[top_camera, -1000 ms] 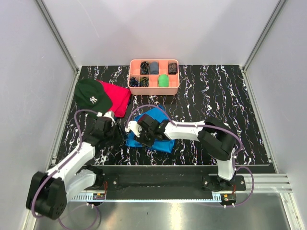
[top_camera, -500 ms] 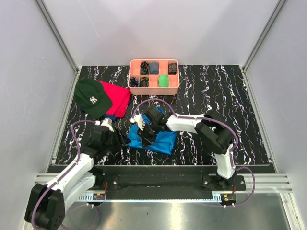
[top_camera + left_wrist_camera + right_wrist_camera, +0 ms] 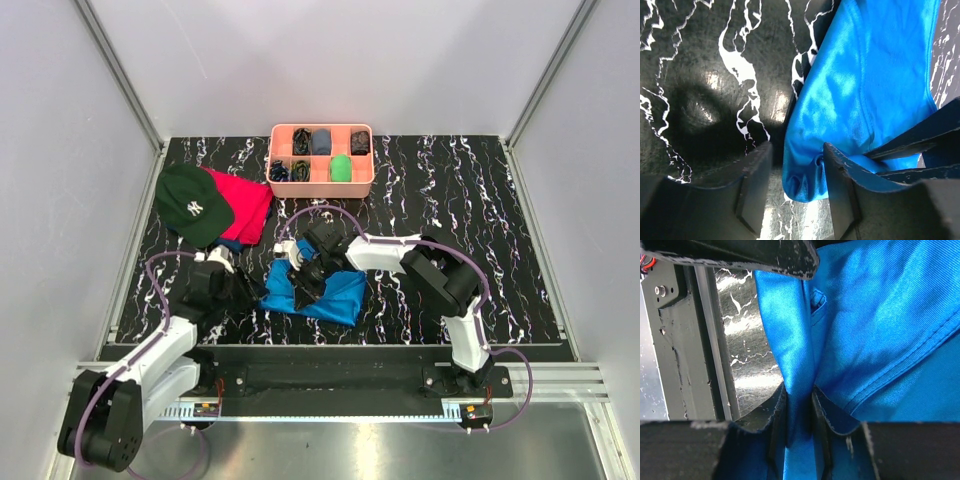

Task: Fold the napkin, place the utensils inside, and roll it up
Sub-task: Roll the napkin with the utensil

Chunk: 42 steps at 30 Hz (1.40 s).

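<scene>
The bright blue napkin (image 3: pixel 335 295) lies bunched on the black marble table (image 3: pixel 450 190), near the front middle. My right gripper (image 3: pixel 306 281) is over its left part and is shut on a raised fold of it; in the right wrist view the gripper (image 3: pixel 799 412) pinches the napkin (image 3: pixel 880 315) tightly. My left gripper (image 3: pixel 243 291) is open at the napkin's left edge. In the left wrist view the gripper (image 3: pixel 797 192) has the napkin's rounded corner (image 3: pixel 860 90) between its spread fingers (image 3: pixel 756 190), against the right one. The utensils are not in view.
A pink compartment tray (image 3: pixel 322 185) with small dark and green items stands at the back middle. A dark green cap (image 3: pixel 192 203) lies on a red cloth (image 3: pixel 248 205) at the back left. The dark front rail (image 3: pixel 330 372) runs below the napkin.
The napkin's far part has been drawn toward the front and now lies flatter. My left gripper has moved nearer and right, up to the napkin's left edge. The right gripper still holds the fold.
</scene>
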Each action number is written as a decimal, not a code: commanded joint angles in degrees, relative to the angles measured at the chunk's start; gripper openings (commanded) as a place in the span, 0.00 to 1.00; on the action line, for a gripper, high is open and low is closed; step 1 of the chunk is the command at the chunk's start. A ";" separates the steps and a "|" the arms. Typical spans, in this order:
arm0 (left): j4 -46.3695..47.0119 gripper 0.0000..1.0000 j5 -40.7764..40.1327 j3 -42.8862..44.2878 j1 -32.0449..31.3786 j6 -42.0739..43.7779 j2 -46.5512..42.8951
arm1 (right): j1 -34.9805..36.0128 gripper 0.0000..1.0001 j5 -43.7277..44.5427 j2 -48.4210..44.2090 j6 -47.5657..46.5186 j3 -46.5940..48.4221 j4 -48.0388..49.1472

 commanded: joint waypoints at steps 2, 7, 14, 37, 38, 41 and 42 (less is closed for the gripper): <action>5.48 0.46 4.22 -1.09 0.39 0.00 2.01 | -0.43 0.29 3.04 3.88 -0.26 -0.51 -5.56; 7.32 0.40 5.46 -2.23 0.39 -0.17 1.84 | -0.52 0.29 3.13 4.15 -0.09 -0.15 -5.74; 7.59 0.12 7.21 -1.80 0.39 1.05 6.66 | -0.87 0.31 4.18 3.71 0.35 0.46 -5.74; 1.62 0.00 9.68 5.94 0.39 5.62 18.89 | 10.62 0.79 41.68 -20.81 -1.76 -9.72 0.41; 0.83 0.00 9.50 6.29 0.31 5.71 18.89 | 11.43 0.79 41.97 -21.86 -1.93 -10.52 0.85; 0.39 0.00 9.15 6.47 0.39 5.80 18.62 | 13.02 0.80 44.52 -22.48 -1.32 -12.72 1.47; 0.30 0.00 9.06 6.38 0.39 5.80 18.62 | 13.02 0.79 44.70 -22.40 -0.88 -13.07 1.73</action>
